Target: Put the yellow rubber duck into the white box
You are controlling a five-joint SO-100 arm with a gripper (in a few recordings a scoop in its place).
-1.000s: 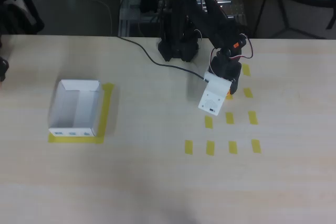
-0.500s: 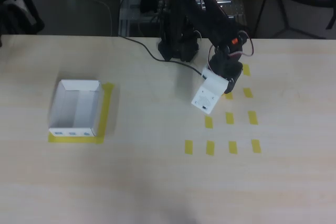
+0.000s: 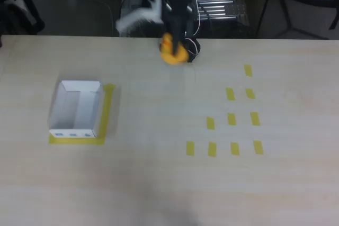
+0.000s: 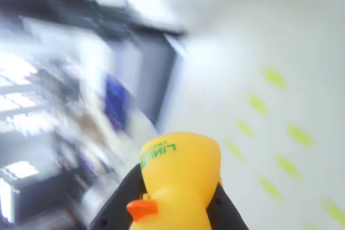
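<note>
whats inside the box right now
Only the bare white floor of the box shows in the overhead view. The duck is apart from it, held in the gripper.

Duck (image 3: 173,53) in raised tool (image 3: 175,46)

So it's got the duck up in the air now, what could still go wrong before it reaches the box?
1. The pincer grips the rounded yellow rubber duck only low on its sides, and the blurred pictures suggest a fast swing; the duck might slip out.
2. The white box is small with low walls and lies far to the left in the overhead view; a slightly off release could land the duck on the rim or the table.
</note>
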